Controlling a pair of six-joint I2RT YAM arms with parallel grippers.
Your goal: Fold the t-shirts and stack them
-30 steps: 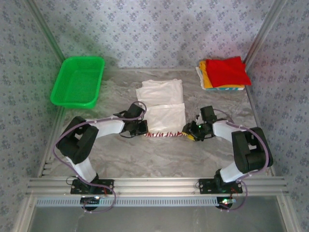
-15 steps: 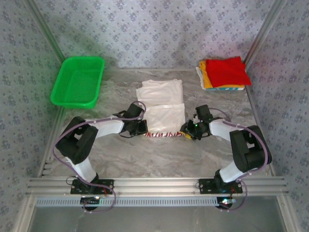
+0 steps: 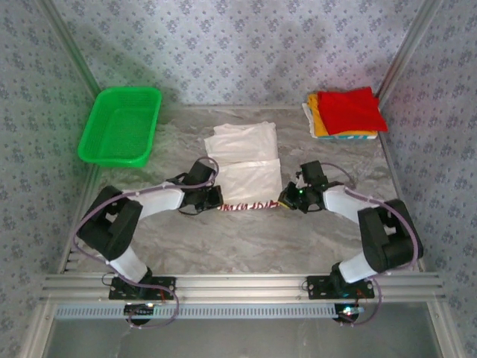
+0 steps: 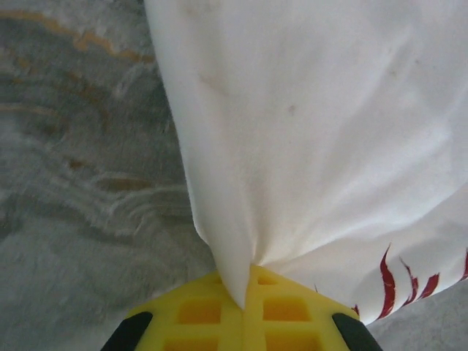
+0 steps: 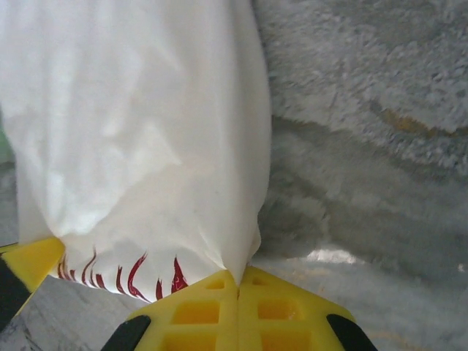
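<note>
Grey marbled surface is enclosed by flower-patterned walls; white cloth t-shirt is pinched by left tool and right tool.

No text can be read; the white t-shirt bears red marks (illegible).

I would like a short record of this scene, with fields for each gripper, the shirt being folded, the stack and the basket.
left gripper: shut on the near left corner of the white t-shirt
right gripper: shut on the near right corner of the same shirt
white t-shirt: partly folded, mid-table, red print along the near edge
stack: folded shirts at the far right, red on top, yellow-orange under it
basket: green, far left, nothing seen inside
</note>
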